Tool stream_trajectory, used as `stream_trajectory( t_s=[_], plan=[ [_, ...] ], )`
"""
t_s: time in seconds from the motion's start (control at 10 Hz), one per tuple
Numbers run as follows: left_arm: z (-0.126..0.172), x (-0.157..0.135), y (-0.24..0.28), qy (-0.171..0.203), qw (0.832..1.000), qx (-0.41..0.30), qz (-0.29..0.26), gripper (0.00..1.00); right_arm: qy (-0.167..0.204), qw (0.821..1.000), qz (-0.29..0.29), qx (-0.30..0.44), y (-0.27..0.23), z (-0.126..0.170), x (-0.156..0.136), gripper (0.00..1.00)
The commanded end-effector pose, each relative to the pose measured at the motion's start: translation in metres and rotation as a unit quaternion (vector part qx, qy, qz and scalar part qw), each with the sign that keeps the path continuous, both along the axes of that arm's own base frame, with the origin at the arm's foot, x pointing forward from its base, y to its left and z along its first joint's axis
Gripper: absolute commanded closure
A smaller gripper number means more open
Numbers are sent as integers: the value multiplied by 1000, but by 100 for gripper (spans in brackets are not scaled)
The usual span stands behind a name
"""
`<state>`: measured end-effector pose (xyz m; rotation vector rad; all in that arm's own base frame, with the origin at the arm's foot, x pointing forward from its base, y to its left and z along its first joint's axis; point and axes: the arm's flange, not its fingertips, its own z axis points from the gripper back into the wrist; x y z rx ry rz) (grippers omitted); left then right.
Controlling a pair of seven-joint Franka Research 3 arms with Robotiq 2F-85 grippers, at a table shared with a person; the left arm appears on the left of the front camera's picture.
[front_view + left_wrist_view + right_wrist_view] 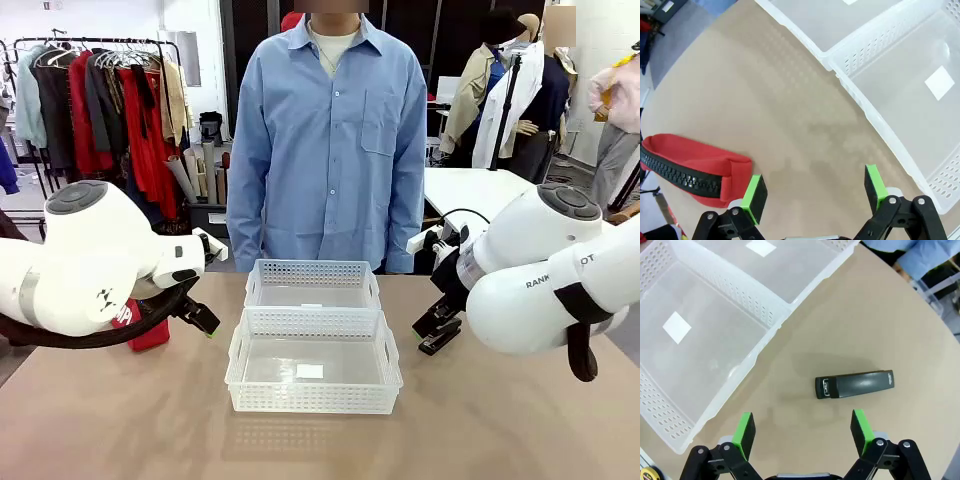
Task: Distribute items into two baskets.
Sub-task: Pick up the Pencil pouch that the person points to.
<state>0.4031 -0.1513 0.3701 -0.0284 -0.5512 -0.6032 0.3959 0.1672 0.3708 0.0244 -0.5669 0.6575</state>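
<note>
At the far left of the tan table (120, 430) lies a red pouch (690, 167), partly hidden behind the robot's left arm, with its black zipper running along its length. The left gripper (815, 190) hangs just to the right of it, fingers spread wide apart and holding nothing. From the wrist camera, the pouch's near end sits just beside one green pad (756, 195), off to the side and not between the fingers, so this arm would likely have to shift left to straddle it. Two empty white baskets stand in the middle, touching: the near basket (310, 398) in front and the far basket (312, 272) behind it, close to a person in a blue shirt (330, 140). Bare table lies on both sides of them. To the right, the right gripper (802, 430) hovers low, fingers also wide apart and empty. A small black stapler (855, 384) lies flat just ahead of them, well clear of the near basket's wall. Its long axis runs across, in line with the gap from pad to pad, so a wrist turn would probably give a narrower grip.
</note>
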Motion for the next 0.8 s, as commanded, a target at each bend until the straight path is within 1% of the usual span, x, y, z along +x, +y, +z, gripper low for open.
stream_trajectory(
  t_s=[0.0, 0.7],
  plan=[
    [0, 0, 0, 0, 1000, 0, 0, 0, 0, 1000, 0, 0, 0, 0, 0, 0],
    [0, 0, 0, 0, 1000, 0, 0, 0, 0, 1000, 0, 0, 0, 0, 0, 0]
  ],
)
